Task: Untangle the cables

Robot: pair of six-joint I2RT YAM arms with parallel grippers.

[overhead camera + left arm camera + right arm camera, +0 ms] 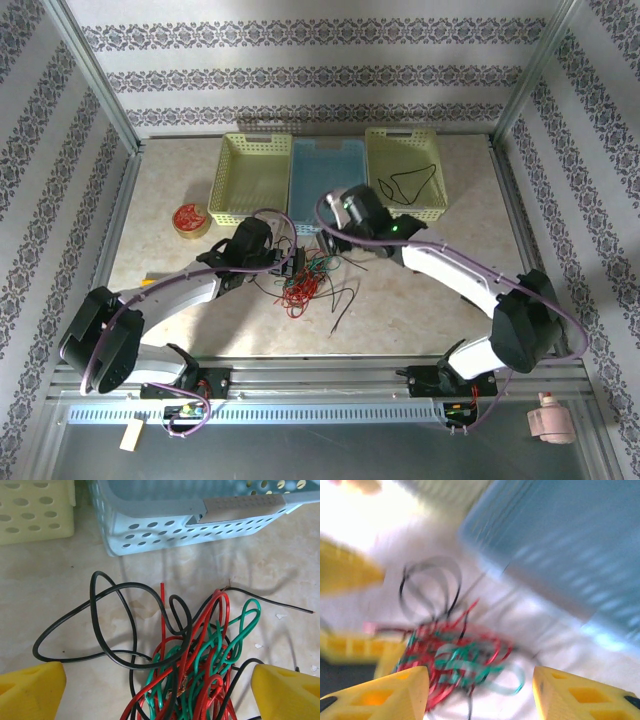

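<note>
The cables (303, 282) lie as a tangle of red, green and black strands on the table between the two arms, with black loops trailing out to the right and left. In the left wrist view the tangle (200, 650) sits between the wide-apart yellow fingers of my left gripper (160, 695), which is open and straddles it. My left gripper (293, 262) is at the tangle's left edge. The right wrist view is motion-blurred. It shows my right gripper (480, 695) open, with the tangle (455, 655) just beyond its fingertips. My right gripper (330, 238) hangs over the tangle's far side.
Three baskets stand at the back: a yellow-green one (250, 178), a blue one (325, 175) right behind the tangle, and another yellow-green one (405, 170) holding a black cable (415, 180). A round red-and-yellow disc (190, 218) lies at the left.
</note>
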